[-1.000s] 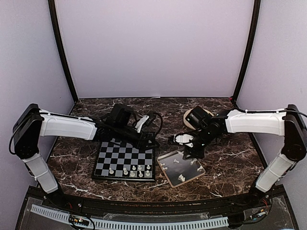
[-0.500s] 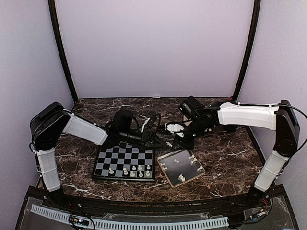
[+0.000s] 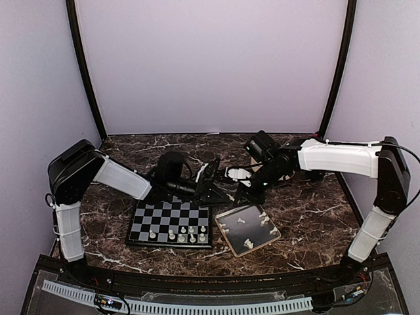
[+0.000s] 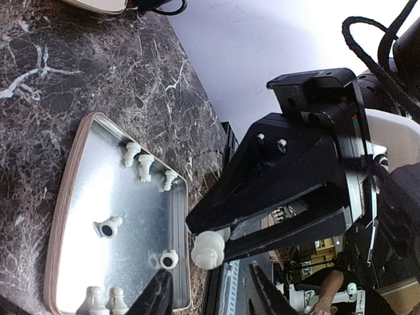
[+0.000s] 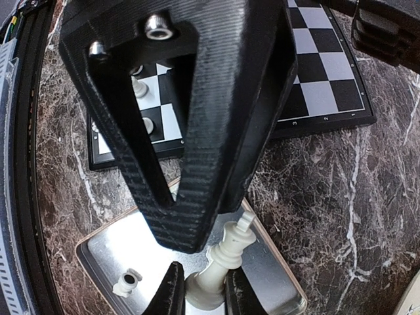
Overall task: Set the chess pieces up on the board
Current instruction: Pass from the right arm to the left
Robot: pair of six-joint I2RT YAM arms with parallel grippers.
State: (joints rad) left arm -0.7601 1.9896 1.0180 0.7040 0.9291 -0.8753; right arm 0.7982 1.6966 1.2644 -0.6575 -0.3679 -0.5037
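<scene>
The board (image 3: 172,222) lies left of centre with several white chess pieces (image 3: 182,236) along its near rows. Behind its far right corner the two grippers meet nose to nose. My right gripper (image 5: 203,279) is shut on the base of a white king (image 5: 226,259), held above the tray. In the left wrist view that piece (image 4: 210,249) pokes out of the right gripper's black fingers (image 4: 289,190). It hangs just ahead of my left gripper (image 4: 209,279), which is open, its fingertips not touching the piece. From above, the left gripper (image 3: 211,187) faces the right gripper (image 3: 237,193).
A square metal tray (image 3: 230,243) right of the board holds several loose white pieces (image 3: 248,244). The tray (image 4: 65,216) also lies below the left gripper. The booth's walls close in the back and sides of the marble table (image 3: 308,216).
The right gripper rose from the tray with a piece and moved back-left to the middle. The left gripper swung right to face it, and its jaws have narrowed a little.
</scene>
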